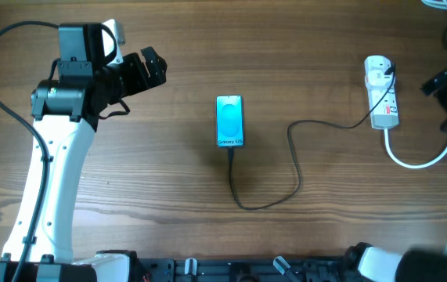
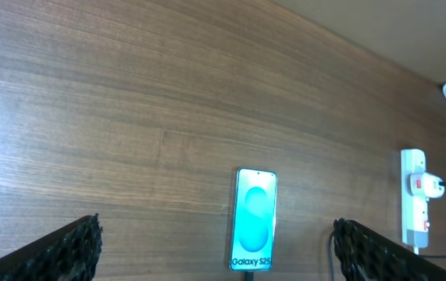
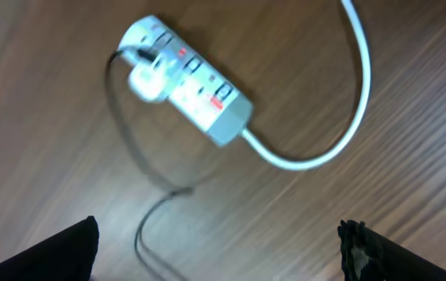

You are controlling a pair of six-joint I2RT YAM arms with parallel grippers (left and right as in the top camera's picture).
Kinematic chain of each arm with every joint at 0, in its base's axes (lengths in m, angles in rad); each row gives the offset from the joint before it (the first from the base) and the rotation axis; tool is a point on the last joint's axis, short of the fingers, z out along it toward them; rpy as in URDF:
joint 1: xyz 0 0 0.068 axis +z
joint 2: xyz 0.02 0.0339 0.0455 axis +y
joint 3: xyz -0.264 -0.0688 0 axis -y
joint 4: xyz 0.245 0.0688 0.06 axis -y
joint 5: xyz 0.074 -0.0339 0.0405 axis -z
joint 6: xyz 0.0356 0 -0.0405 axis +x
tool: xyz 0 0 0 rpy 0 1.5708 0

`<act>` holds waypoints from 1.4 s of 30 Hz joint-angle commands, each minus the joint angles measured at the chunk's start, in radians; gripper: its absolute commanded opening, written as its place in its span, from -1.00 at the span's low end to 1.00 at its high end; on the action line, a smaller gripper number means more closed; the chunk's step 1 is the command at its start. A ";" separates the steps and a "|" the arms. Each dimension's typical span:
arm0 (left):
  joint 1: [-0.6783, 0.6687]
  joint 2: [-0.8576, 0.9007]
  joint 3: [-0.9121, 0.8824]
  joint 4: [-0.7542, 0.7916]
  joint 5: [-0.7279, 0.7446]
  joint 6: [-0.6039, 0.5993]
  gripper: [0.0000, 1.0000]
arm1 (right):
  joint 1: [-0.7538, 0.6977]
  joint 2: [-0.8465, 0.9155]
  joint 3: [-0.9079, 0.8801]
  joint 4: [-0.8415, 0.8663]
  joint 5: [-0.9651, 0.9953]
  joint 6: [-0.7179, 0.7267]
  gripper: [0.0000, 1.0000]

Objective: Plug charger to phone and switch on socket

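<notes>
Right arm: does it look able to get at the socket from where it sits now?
Probably yes. The right gripper hangs open close beside the socket, with bare table between them. Only the white plug, thick white cord and thin black cable lie near, and none seems to block the approach.

The worktop (image 1: pixel 168 196) I work over is wood or a wood-look veneer, brown with fine straight grain and a dull satin finish. The phone (image 1: pixel 230 121) shows a smooth, glossy screen, glass by the look of it. The socket (image 1: pixel 382 94) is hard white plastic, smooth with a faint sheen, and its thick white cord (image 3: pixel 367 74) has a smooth plastic sheath. The charger (image 1: pixel 297 166) cable is thin, black and matt, and looks rubbery. My left arm (image 1: pixel 51 196) wears a glossy white plastic shell over matt black parts. The fingers (image 2: pixel 70 246) of my left hand (image 1: pixel 149 70) are black, matt and knobbly along their edges.
</notes>
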 commanded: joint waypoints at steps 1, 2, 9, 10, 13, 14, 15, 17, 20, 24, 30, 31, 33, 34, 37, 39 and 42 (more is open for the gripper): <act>0.003 -0.001 0.001 0.002 -0.010 0.002 1.00 | 0.049 -0.248 -0.169 0.024 -0.065 -0.037 1.00; 0.003 -0.001 0.001 0.002 -0.010 0.002 1.00 | 0.062 -0.317 -0.219 0.031 -0.093 -0.050 1.00; 0.003 -0.001 0.001 0.002 -0.010 0.002 1.00 | 0.096 -0.599 -0.383 -0.043 -0.164 0.016 1.00; 0.003 -0.001 0.001 0.002 -0.010 0.002 1.00 | 0.096 -0.614 -0.383 -0.064 -0.164 0.090 1.00; 0.003 -0.001 0.001 0.002 -0.010 0.002 1.00 | 0.096 -0.626 -0.383 -0.069 -0.164 0.227 1.00; 0.003 -0.001 0.001 0.002 -0.010 0.002 1.00 | 0.096 -0.624 -0.383 -0.069 -0.164 0.261 1.00; 0.003 -0.001 0.001 0.002 -0.010 0.002 1.00 | 0.096 -0.624 -0.383 -0.069 -0.163 0.283 1.00; 0.003 -0.001 0.001 0.002 -0.010 0.002 1.00 | 0.096 -0.623 -0.383 -0.069 -0.160 0.317 1.00; 0.003 -0.001 0.001 0.002 -0.010 0.002 1.00 | 0.096 -0.620 -0.383 -0.069 -0.082 0.315 1.00; 0.003 -0.001 0.001 0.002 -0.010 0.002 1.00 | 0.096 -0.619 -0.383 -0.070 -0.022 0.312 1.00; 0.003 -0.001 0.001 0.002 -0.010 0.002 1.00 | 0.097 -0.610 -0.385 -0.035 -0.019 0.122 1.00; 0.003 -0.001 0.001 0.002 -0.010 0.002 1.00 | 0.103 -0.615 -0.386 -0.026 -0.018 0.087 1.00; 0.003 -0.001 0.001 0.002 -0.010 0.002 1.00 | 0.137 -0.645 -0.386 0.019 -0.019 0.015 1.00; 0.003 -0.001 0.001 0.002 -0.010 0.002 1.00 | 0.170 -0.667 -0.386 0.050 -0.019 -0.016 1.00; 0.003 -0.001 0.001 0.002 -0.010 0.002 1.00 | 0.315 -0.759 -0.386 0.157 -0.017 -0.113 1.00; 0.003 -0.001 0.001 0.002 -0.010 0.002 1.00 | 0.378 -0.808 -0.386 0.177 -0.005 -0.152 1.00; 0.003 -0.001 0.001 0.002 -0.010 0.002 1.00 | 0.424 -0.869 -0.386 0.176 0.020 -0.162 1.00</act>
